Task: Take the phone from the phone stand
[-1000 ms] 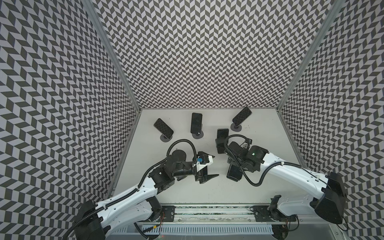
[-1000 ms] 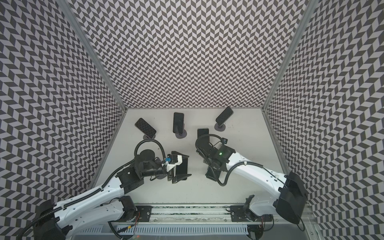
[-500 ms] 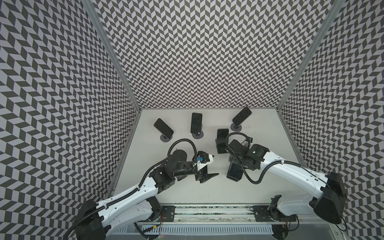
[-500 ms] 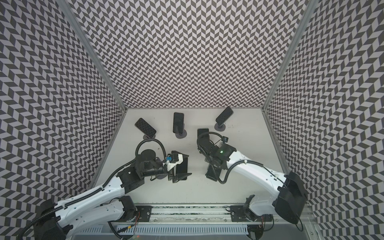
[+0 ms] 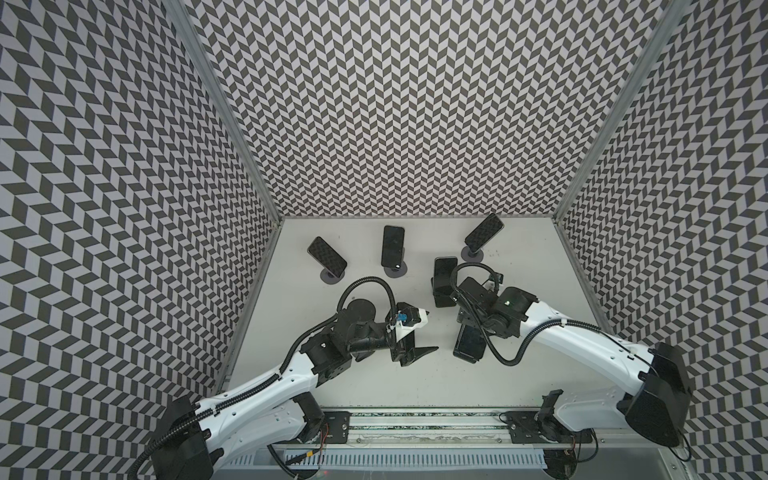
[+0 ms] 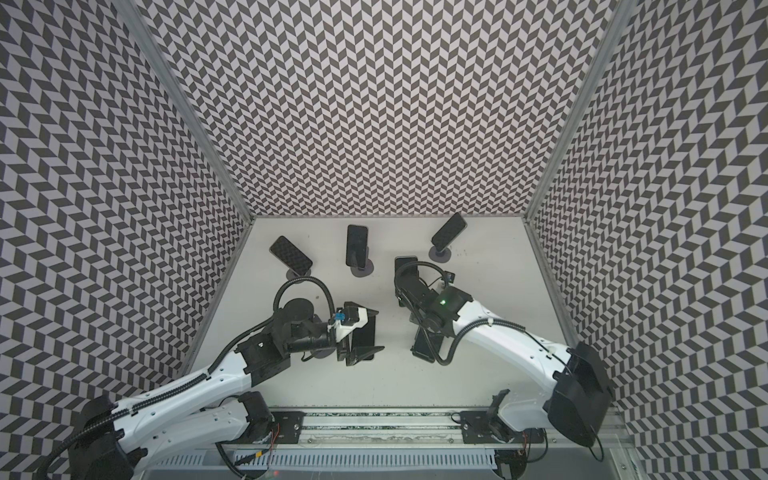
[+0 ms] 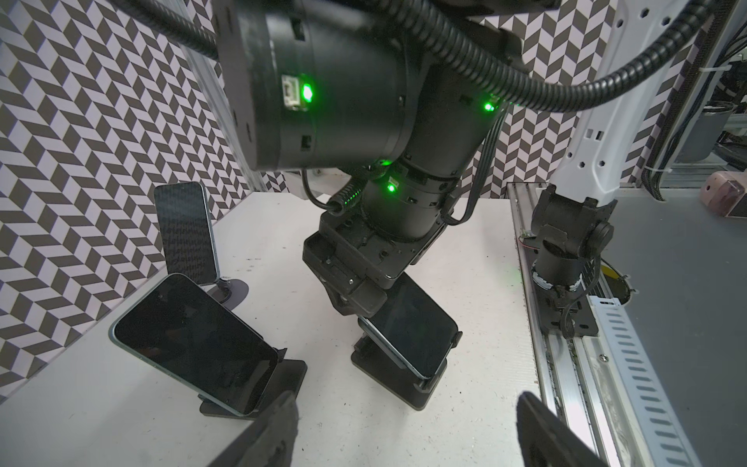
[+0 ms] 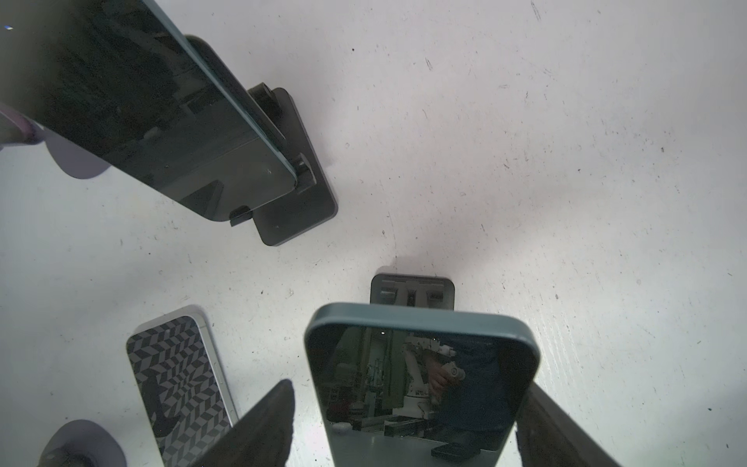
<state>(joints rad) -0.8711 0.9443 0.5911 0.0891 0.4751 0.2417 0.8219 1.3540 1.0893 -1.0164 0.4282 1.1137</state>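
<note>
The phone (image 5: 469, 347) leans on its black phone stand (image 7: 384, 380), front right on the tabletop (image 5: 374, 382). Its long axis runs front-to-back, top end raised rearward. The right gripper (image 8: 406, 390) has its jaws straddling that top end, one side still clear. The left gripper (image 7: 406, 400) has its jaws parted and empty.

The right gripper (image 7: 374, 309) overlaps phone (image 7: 418, 329) on stand (image 7: 386, 378).

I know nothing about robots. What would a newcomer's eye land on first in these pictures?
The dizzying black-and-white zigzag walls that box in the white table grab you first. Next come the dark phones propped on stands, with three in a row at the back, the middle phone among them. Toward the front, the right gripper straddles a blue-edged phone that sits on its stand.
</note>
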